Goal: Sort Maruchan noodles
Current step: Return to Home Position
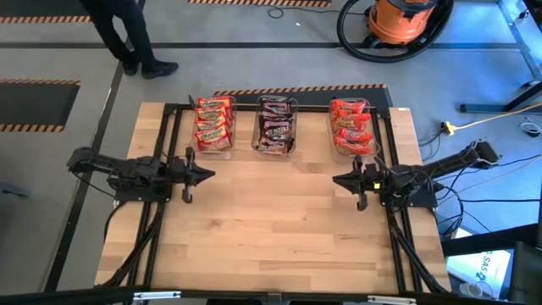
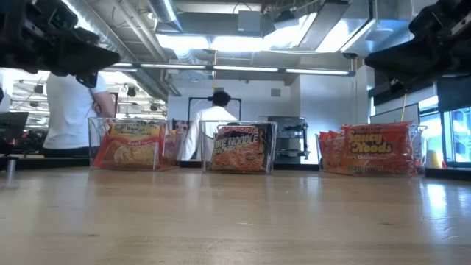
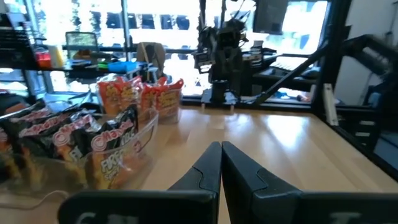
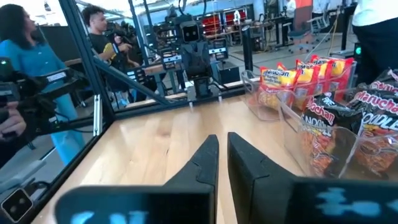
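The Maruchan noodles stand packed in three clear tubs along the table's far edge. Red-orange and yellow packets (image 1: 214,124) fill the left tub, dark packets (image 1: 276,127) the middle one, and bright red packets (image 1: 351,127) the right one. In the low view the same packets show as orange (image 2: 131,144), dark (image 2: 238,148) and red (image 2: 377,148). My left gripper (image 1: 209,175) (image 3: 221,148) is shut and holds nothing, hovering level near the table's left side. My right gripper (image 1: 337,180) (image 4: 222,139) is likewise shut with nothing in it, near the right side, facing the left one.
Bare wooden tabletop (image 1: 271,237) lies between and in front of the arms. A person (image 1: 127,34) stands beyond the far edge, and an orange vacuum (image 1: 398,19) stands on the floor beyond. People (image 4: 25,56) show in the room past the left side.
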`<state>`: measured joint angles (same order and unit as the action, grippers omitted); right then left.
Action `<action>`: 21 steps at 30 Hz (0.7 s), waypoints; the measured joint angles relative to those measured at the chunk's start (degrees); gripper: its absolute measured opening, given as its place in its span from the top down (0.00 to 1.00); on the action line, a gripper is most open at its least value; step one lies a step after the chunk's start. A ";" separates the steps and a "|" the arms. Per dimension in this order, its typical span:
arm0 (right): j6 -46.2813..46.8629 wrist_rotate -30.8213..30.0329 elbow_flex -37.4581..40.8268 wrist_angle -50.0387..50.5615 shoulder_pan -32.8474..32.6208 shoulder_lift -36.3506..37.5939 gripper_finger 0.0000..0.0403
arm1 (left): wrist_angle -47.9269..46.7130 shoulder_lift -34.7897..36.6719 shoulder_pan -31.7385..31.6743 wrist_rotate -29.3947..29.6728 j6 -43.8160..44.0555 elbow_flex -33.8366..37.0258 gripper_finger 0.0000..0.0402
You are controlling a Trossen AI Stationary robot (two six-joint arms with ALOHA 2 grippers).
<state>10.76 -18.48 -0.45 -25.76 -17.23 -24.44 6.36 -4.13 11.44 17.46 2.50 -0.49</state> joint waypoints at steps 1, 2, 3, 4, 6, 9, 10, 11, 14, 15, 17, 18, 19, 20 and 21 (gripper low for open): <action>-0.43 0.06 0.00 0.83 0.00 0.78 0.96 | -0.77 1.14 0.00 -0.55 0.00 0.00 0.98; -0.73 0.07 0.00 1.69 0.00 1.51 0.96 | -1.63 2.40 0.00 -1.05 0.01 0.00 0.98; -0.94 0.08 0.00 2.93 0.00 2.28 0.96 | -2.68 3.65 0.00 -1.48 0.01 0.00 0.98; -1.01 0.06 0.00 4.36 0.00 3.08 0.96 | -3.48 4.18 -0.02 -1.69 0.00 0.00 0.98; -1.15 0.06 0.00 6.48 0.00 4.56 0.96 | -4.00 4.01 -0.05 -2.04 0.02 -0.19 0.98; -1.13 0.11 0.00 9.59 0.00 6.67 0.96 | -4.63 4.03 -0.07 -1.81 -0.04 -0.44 0.98; -1.13 0.20 0.00 10.63 0.00 7.37 0.96 | -4.77 4.03 -0.07 -1.95 -0.03 -0.44 0.98; -1.16 0.58 0.00 11.48 0.00 7.96 0.96 | -4.76 4.03 -0.07 -1.95 -0.02 -0.44 0.98; -1.14 1.57 -0.02 13.70 0.00 9.55 0.96 | -4.76 4.03 -0.07 -1.96 -0.38 -0.44 0.98; -1.11 1.55 -0.04 14.39 0.00 9.91 0.96 | -4.74 4.03 -0.07 -1.91 -0.60 -0.44 0.98; -0.81 1.35 -0.04 16.09 0.00 10.48 0.96 | -4.73 4.03 -0.07 -1.71 -0.82 -0.44 0.98; -0.72 1.12 -0.04 16.47 0.00 10.55 0.96 | -4.73 4.03 -0.07 -1.72 -1.21 -0.44 0.98; -0.71 0.81 -0.04 16.71 0.00 10.58 0.96 | -4.73 4.03 -0.07 -1.79 -1.53 -0.44 0.98; -0.71 0.01 -0.04 16.88 0.00 10.59 0.96 | -4.73 4.03 -0.07 -1.82 -1.56 -0.44 0.98; -0.68 -0.56 -0.04 16.94 0.00 10.59 0.96 | -4.72 4.03 -0.07 -1.89 -1.57 -0.44 0.98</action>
<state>10.08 -19.04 -0.49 -8.82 -17.23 -13.85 1.64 -0.10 11.38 15.57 0.93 -0.93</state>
